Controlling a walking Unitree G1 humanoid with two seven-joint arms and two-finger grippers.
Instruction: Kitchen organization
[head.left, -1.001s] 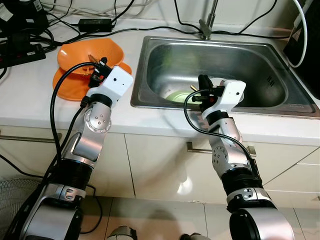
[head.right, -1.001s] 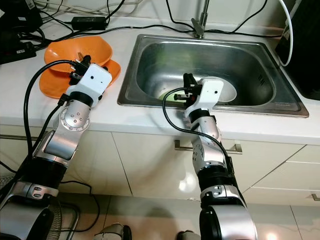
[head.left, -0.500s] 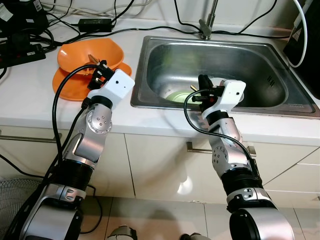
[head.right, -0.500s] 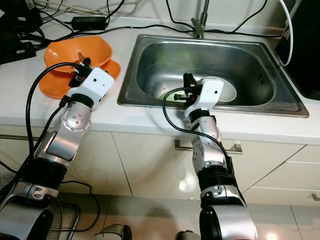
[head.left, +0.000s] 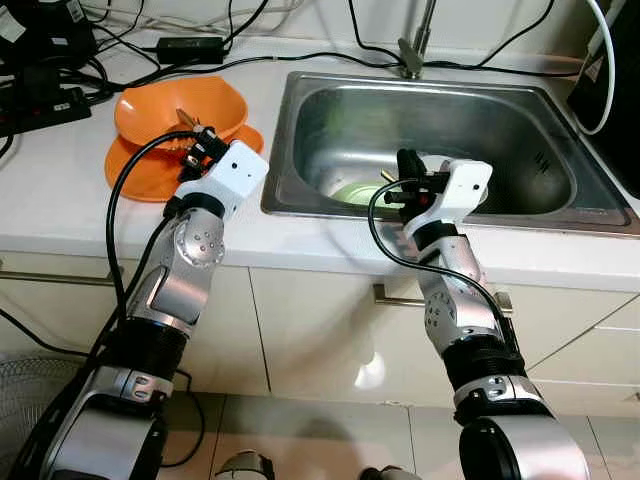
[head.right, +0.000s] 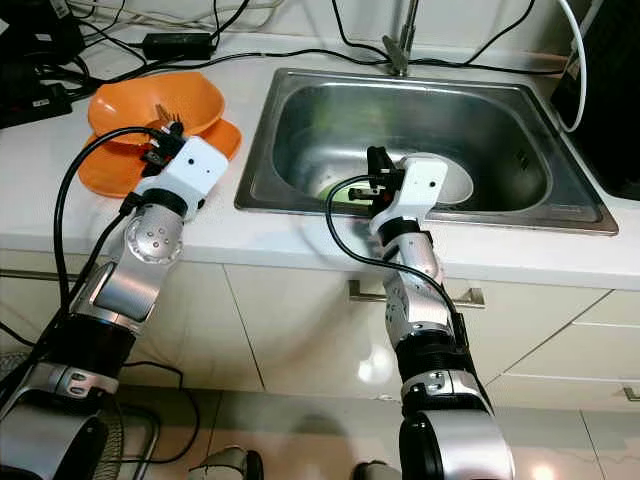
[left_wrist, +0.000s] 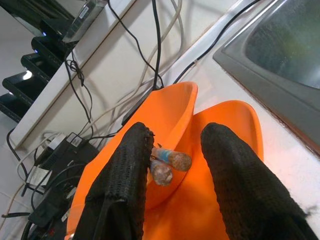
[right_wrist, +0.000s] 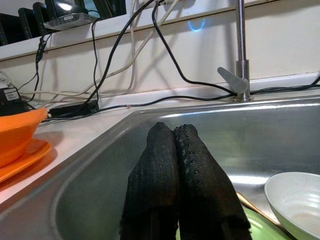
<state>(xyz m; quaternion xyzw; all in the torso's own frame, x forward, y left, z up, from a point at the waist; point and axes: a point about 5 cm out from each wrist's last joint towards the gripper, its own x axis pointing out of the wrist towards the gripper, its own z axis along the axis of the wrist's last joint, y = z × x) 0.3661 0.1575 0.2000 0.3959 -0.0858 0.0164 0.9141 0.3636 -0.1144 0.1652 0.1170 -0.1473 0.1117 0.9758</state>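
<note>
Left gripper has crept toward orange bowl near counter's left edge since a second ago; right arm unchanged. Step in hand, by my reading: reaching for utensils in bowl, stacked on orange plate. Next: grip utensils and lift them out without tipping bowl. Left jaws well apart, handles between fingers, touching one, not clamped. Right gripper pressed closed, empty, over sink, above green plate and white bowl.

On the desk, a bowl sits on a plate to the left of the sink, which holds a dish and a smaller bowl, with the faucet behind it and cables at the desk's back left.
</note>
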